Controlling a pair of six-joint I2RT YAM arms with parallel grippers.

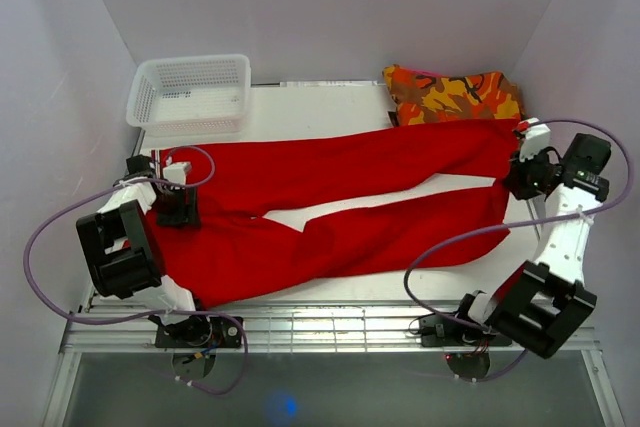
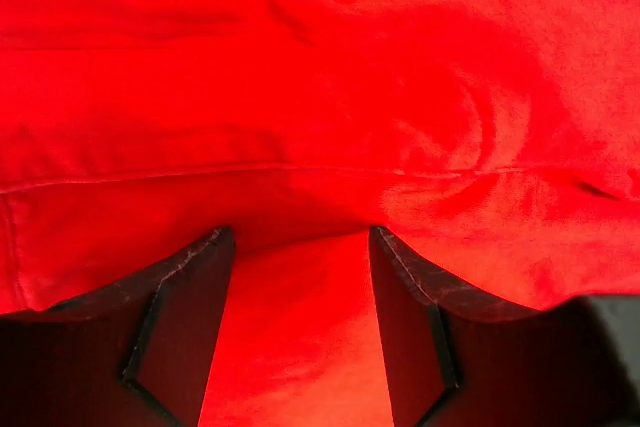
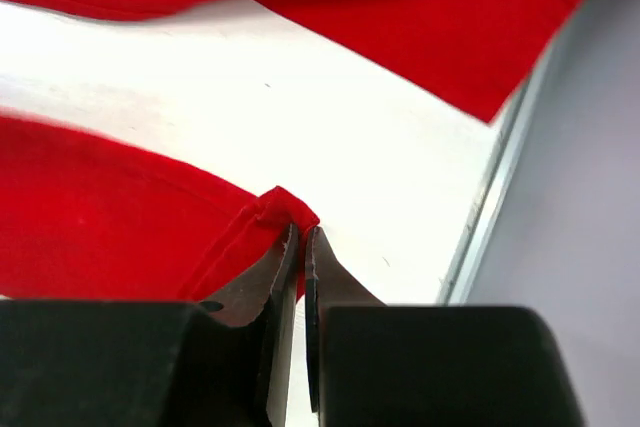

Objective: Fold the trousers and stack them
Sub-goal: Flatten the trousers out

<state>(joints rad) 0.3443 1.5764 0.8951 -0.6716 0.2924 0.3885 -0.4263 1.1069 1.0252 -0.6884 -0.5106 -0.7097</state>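
- White table (image 1: 310, 112) between pale lilac walls (image 1: 330, 7) carries the trousers (image 1: 330, 202), spread flat across its width.
- Left gripper (image 2: 298, 239) stands wide on the waist cloth.
- Right gripper (image 3: 301, 235) pinches a leg hem corner.

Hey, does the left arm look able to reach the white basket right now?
Probably yes: the basket sits just beyond the left gripper on its own side, and nothing tall stands between them.
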